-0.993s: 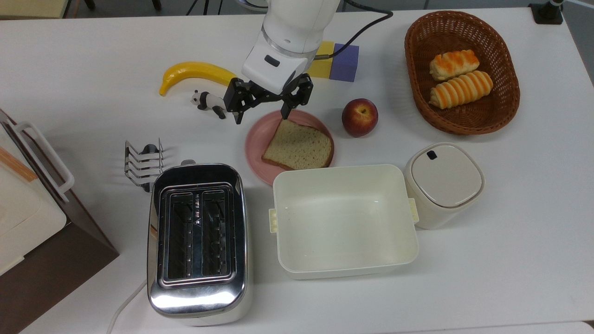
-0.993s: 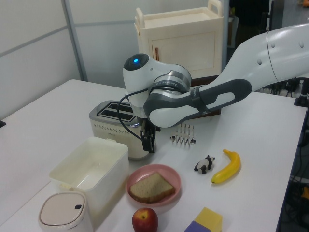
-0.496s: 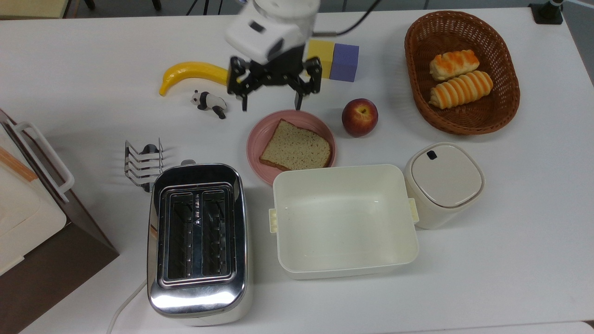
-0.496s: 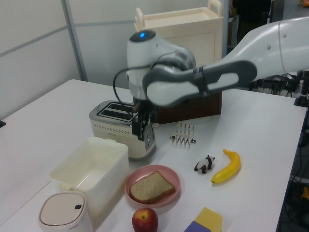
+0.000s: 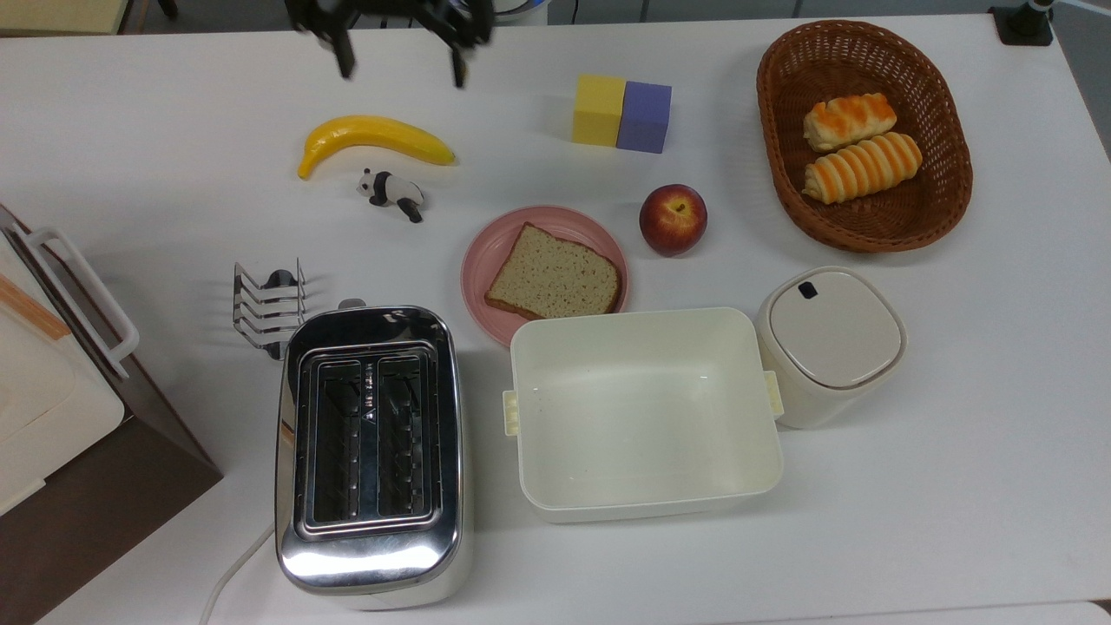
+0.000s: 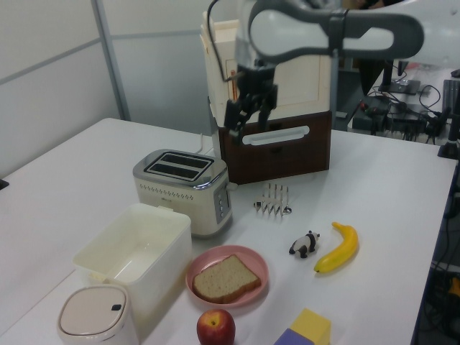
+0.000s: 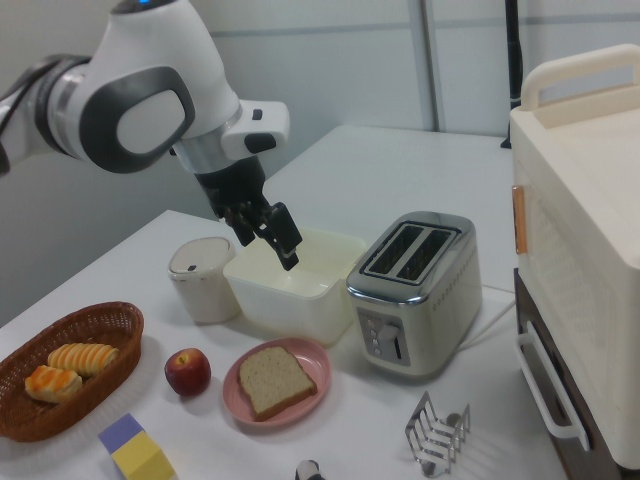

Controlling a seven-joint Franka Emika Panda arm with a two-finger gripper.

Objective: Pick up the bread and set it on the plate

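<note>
We're seeing the bread [image 5: 553, 283] lying flat on the plate [image 5: 486, 253], near the counter's [image 5: 955, 486] middle, so we're judging the task done w/ nothing left but clearing the arm. The gripper [image 5: 397, 54] is hanging open and empty, well above and apart. The right view is showing its height [image 7: 268, 238]; the top view is giving the basket [image 5: 950, 187] w/ rolls.

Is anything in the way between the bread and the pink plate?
No. The bread already lies flat on the plate, so nothing stands between them. The gripper hangs open high above the table, holding nothing. The apple sits beside the plate, apart from it.
</note>
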